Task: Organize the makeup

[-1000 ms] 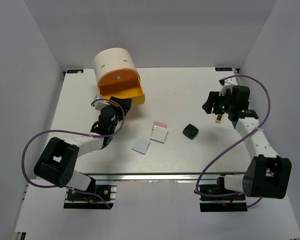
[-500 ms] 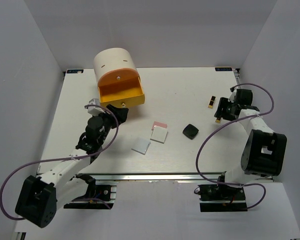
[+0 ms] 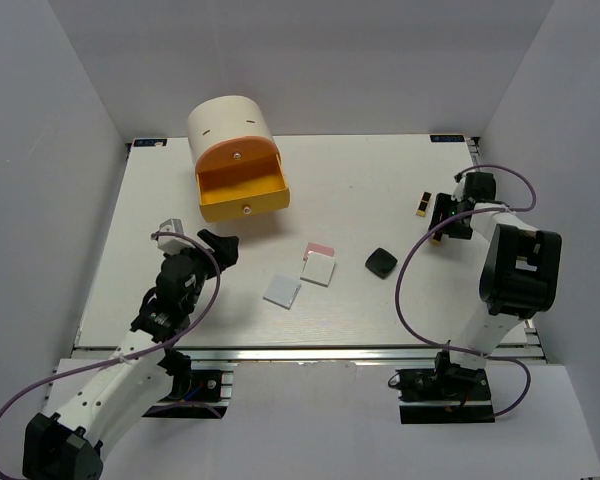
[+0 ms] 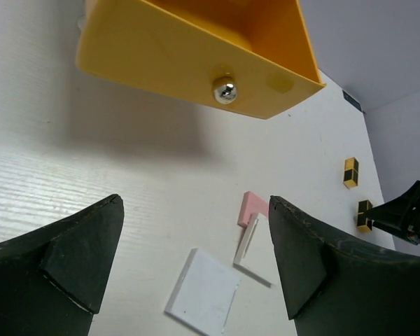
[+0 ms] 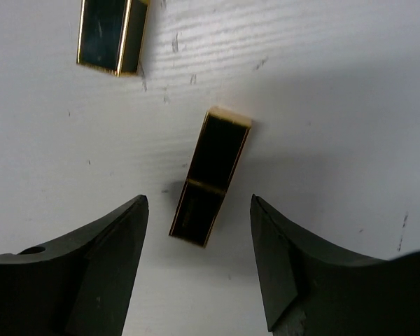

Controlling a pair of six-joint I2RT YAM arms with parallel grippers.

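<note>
A pink square and two white squares lie mid-table, with a black compact to their right. Two black-gold sticks lie at the right, one apart and one with its near end between the fingers of my open right gripper, not touched. That gripper hangs low over the stick. My open, empty left gripper is below the orange drawer, facing the squares. No discs are in view.
The cream cylinder stands at the back left with its orange drawer pulled open, its knob facing my left gripper. The second stick lies just beyond the right gripper. White walls close in on both sides.
My left gripper has drawn back from the drawer toward the near edge. My right arm has swung to the right and come down over the sticks, which now both lie on the table.
</note>
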